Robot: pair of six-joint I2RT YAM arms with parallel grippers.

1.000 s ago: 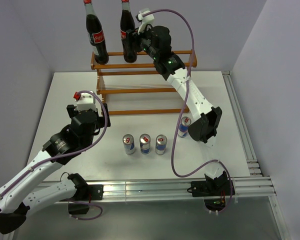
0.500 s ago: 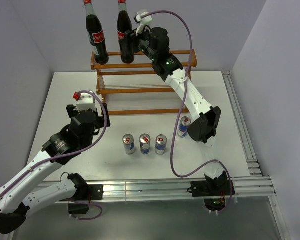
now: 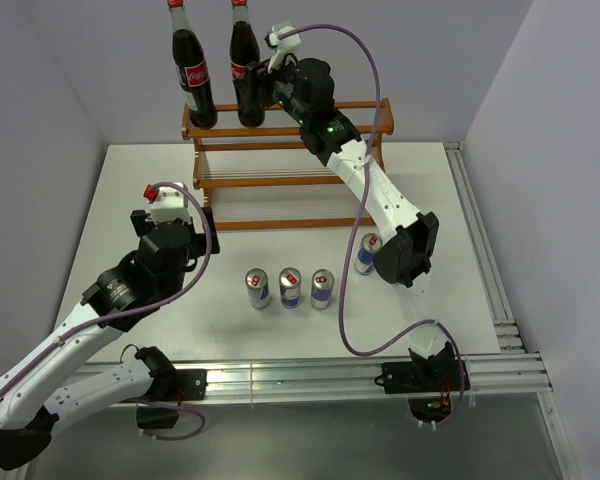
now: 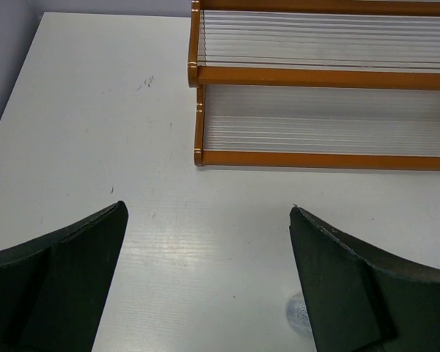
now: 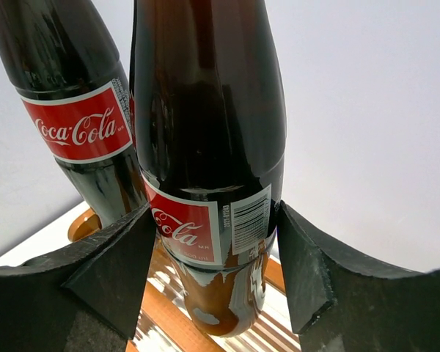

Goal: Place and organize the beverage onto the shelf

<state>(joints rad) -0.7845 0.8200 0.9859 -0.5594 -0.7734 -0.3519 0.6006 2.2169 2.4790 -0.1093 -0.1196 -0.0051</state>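
High on the top tier of the shelf, my right gripper pinches the second bottle low on its body. My pads press the glass on both sides, level with the lower edge of the label. Its base sits at the slats, though I cannot tell whether it rests fully on them.

To finish well, I judge I should hold the bottle upright and settle the base flat behind the rail. Then I should spread my fingers slowly and back straight out without dragging it. The glass is smooth, tall and likely top-heavy, so a sideways nudge could tip it. The first bottle stands just beside it, and I cannot tell whether the two touch.

Both bottles are dark cola glass with a red label in white script and red caps on narrow necks.

Four slim silver-blue cans stand on the table, three in a row in front of the shelf and one off to the right beside my forearm. My left gripper hangs spread wide over the table, holding nothing, facing the two lower tiers.
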